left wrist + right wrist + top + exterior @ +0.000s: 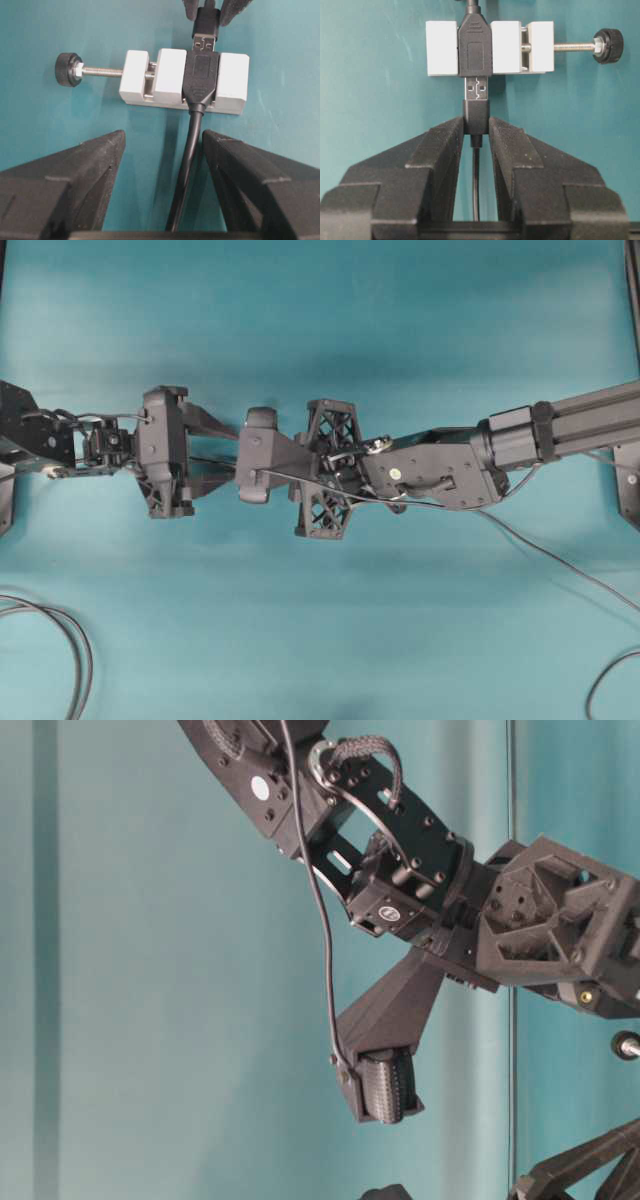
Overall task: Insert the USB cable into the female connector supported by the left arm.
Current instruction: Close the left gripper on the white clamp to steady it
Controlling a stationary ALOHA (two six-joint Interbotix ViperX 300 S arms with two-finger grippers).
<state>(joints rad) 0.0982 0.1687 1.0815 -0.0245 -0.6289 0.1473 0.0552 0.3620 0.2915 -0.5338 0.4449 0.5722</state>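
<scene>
Right wrist view: right gripper (476, 131) pinches the plug (476, 114) straight ahead, metal tip entering the connector (475, 50); left gripper (162, 150) gapes.

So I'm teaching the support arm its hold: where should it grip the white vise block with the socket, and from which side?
Judging from the left wrist view, grip the vise block across its long white faces, coming from the cable side. The screw knob blocks one end and the USB plug enters opposite the cable side.

Even, bright light; soft shadows pool on the teal tabletop (320, 320) under the arms. Wrist views sharp, mildly blurred at the near edges.
</scene>
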